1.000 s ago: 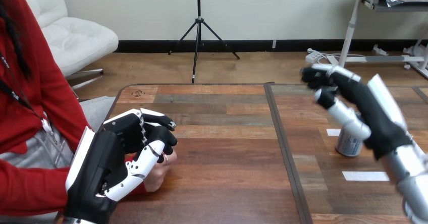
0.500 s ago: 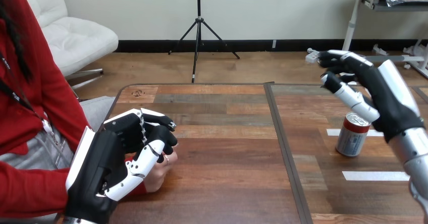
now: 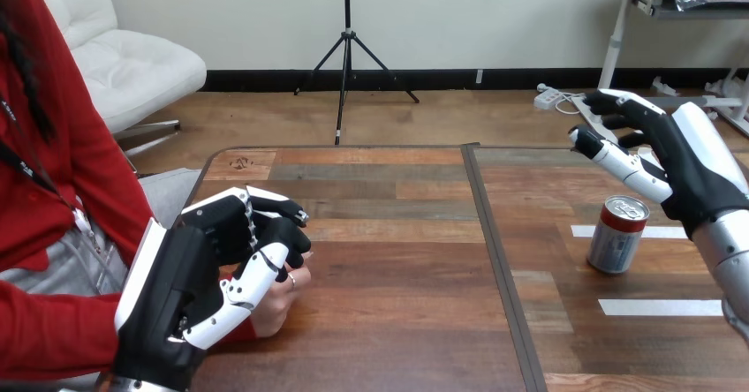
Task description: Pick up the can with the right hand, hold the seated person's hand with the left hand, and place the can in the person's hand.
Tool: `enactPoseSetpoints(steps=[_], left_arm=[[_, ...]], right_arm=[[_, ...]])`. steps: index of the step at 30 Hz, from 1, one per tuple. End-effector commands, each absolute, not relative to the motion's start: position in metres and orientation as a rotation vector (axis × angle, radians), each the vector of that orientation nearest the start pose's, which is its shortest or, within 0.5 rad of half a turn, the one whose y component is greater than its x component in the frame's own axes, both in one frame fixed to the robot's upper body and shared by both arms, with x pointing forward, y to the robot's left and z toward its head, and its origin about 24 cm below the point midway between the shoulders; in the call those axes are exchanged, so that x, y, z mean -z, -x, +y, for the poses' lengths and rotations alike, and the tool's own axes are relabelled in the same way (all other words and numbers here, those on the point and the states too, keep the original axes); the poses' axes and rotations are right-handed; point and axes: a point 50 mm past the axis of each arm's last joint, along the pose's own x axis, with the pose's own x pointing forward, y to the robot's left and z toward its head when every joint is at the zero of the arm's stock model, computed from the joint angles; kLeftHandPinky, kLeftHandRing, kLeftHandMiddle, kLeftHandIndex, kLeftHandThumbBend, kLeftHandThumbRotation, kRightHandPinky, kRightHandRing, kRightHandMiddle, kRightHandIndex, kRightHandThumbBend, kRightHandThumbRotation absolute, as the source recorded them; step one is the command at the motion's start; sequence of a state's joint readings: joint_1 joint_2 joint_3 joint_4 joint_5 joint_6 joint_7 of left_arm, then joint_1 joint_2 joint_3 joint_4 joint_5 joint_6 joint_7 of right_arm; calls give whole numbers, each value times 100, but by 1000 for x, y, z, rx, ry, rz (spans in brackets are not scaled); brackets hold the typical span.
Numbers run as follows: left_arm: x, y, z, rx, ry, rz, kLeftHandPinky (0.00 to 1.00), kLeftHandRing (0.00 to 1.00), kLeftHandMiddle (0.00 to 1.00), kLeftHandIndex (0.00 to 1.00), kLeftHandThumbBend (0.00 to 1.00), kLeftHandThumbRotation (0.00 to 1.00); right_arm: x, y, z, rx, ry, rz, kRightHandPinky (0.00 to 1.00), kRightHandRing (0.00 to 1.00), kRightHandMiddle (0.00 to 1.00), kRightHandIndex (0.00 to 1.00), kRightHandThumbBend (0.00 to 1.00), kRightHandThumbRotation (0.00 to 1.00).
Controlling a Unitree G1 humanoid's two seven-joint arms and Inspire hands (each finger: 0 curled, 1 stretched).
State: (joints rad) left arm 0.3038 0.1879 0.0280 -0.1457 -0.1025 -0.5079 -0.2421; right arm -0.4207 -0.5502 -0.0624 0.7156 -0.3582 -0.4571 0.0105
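Left hand [image 3: 203,277] at the near left of the wooden table [image 3: 397,260]: fingers and thumb are curled on nothing, above the person's hand [image 3: 281,297]. Right hand [image 3: 680,167] hovers above and just beyond the can [image 3: 616,235], fingers loosely spread, touching nothing, apparently poised for a grasp. The can stands upright at the right, by two white tape strips [image 3: 658,307] — a smooth metal cylinder with silver wall, red band and silver lid.

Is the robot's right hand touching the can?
Apart. In the head view the right hand hangs above and to the right of the can, with a plain gap between them.
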Motion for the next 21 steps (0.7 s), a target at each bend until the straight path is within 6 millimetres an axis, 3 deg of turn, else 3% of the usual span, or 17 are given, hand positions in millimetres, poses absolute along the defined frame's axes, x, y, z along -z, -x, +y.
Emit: enactPoseSetpoints(steps=[1,21], left_arm=[[-77,-194,186,191,-154,-431,31,42,47,52,28,43],[-77,-196,186,197,-150,-431,31,42,47,52,29,40]], right_arm=[[-112,-337,-276,28,892,-201,76,83,85,85,93,100],[-108,-352,-287,26,1001,-68,75,85,87,87,88,100]])
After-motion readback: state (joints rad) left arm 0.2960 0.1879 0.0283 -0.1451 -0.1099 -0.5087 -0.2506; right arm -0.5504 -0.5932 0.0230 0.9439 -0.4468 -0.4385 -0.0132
